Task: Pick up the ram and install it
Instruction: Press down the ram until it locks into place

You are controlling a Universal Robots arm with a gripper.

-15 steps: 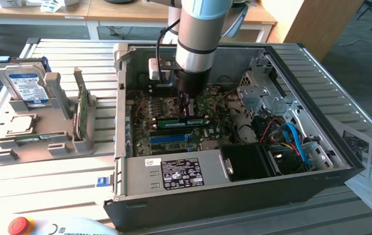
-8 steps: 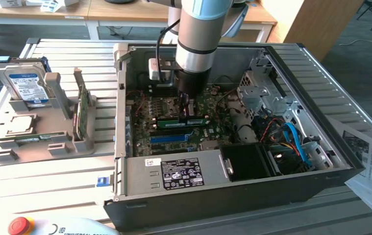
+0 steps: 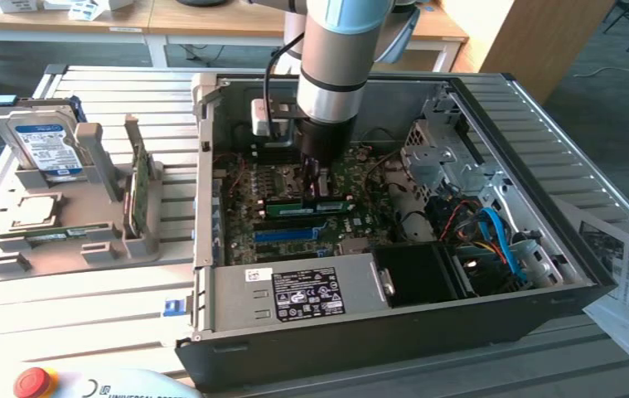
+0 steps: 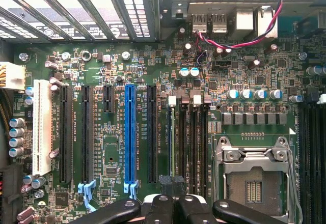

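Green circuit board fills the floor of the open black computer case (image 3: 579,274), where the arm's black gripper (image 3: 316,184) reaches down over the memory slots, fingers pressed together as if bearing on the long, thin green ram stick (image 3: 308,207) lying across the motherboard (image 4: 117,61) beneath it. A second green stick (image 3: 134,195) stands upright in the grey holder tray (image 3: 43,240), apart from the case.
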